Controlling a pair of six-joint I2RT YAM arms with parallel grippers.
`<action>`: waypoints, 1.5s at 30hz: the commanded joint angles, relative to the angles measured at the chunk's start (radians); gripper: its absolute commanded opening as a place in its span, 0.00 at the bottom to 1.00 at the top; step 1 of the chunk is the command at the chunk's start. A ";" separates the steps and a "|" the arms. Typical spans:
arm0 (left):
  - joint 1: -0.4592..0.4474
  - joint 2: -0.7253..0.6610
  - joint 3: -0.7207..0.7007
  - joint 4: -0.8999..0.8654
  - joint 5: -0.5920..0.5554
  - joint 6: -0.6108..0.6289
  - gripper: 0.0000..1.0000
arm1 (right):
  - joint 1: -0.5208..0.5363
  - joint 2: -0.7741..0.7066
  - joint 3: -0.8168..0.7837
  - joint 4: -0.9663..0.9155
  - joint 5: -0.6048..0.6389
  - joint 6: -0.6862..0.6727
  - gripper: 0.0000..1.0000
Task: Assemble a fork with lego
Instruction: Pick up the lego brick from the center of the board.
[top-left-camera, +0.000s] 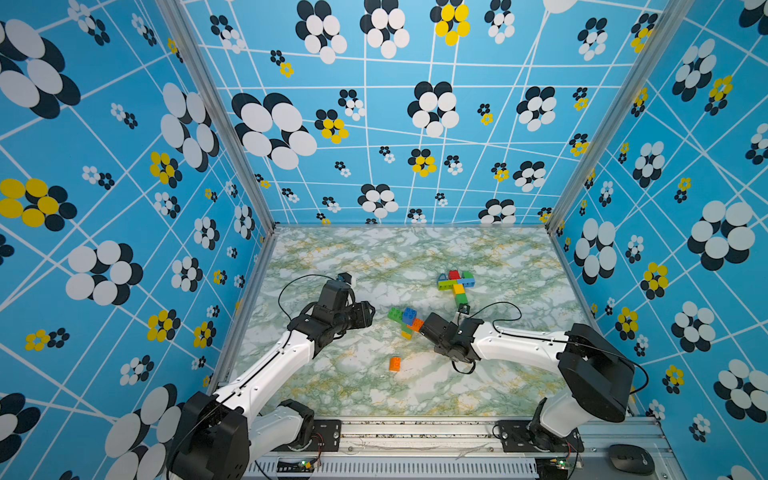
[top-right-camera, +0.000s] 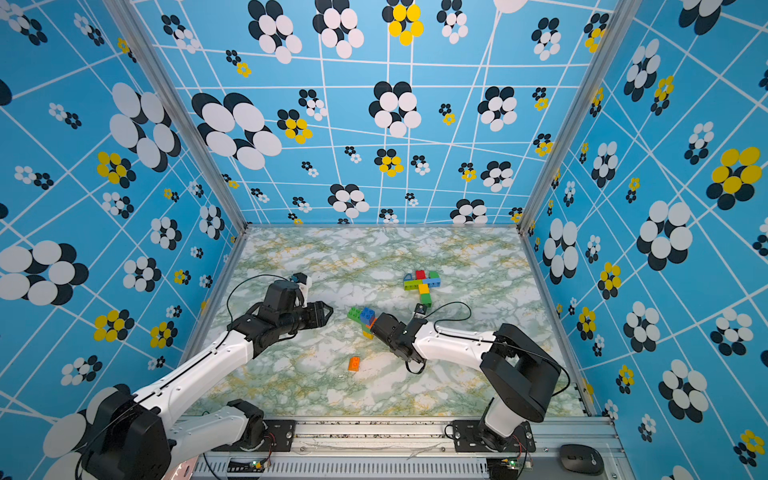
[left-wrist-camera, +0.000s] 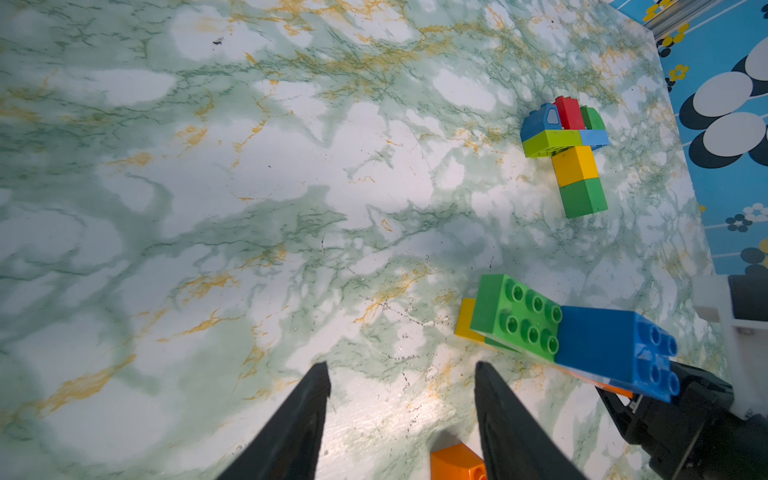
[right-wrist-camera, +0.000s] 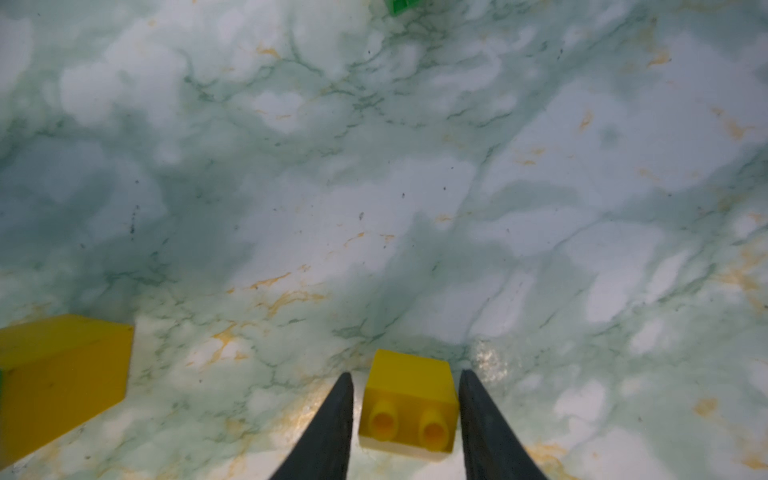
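Flanking a yellow brick (right-wrist-camera: 409, 386) near the middle of the bench (top-left-camera: 498, 257), the right hand (right-wrist-camera: 406, 373) sits close against it; clamped or not, I can't tell. The left hand (left-wrist-camera: 401, 363) hovers with jaws apart.

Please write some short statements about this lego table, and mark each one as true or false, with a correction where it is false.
1. The left gripper holds a brick. False: its jaws stand open with nothing between them.
2. A yellow brick sits between the fingers of the right gripper. True.
3. One orange brick lies alone, apart from the other bricks. True.
4. The T-shaped assembly has a red stem. False: the stem is a yellow stem piece and a green stem piece.
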 joint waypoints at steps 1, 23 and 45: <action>-0.002 0.014 -0.001 -0.001 -0.008 0.019 0.59 | 0.001 0.013 0.027 -0.025 0.023 -0.005 0.40; -0.003 -0.038 0.027 -0.006 0.039 0.030 0.59 | -0.023 -0.055 -0.109 0.245 -0.078 -0.601 0.22; -0.056 0.152 0.209 0.044 0.411 0.064 0.54 | -0.056 -0.562 -0.186 0.365 0.026 -1.024 0.00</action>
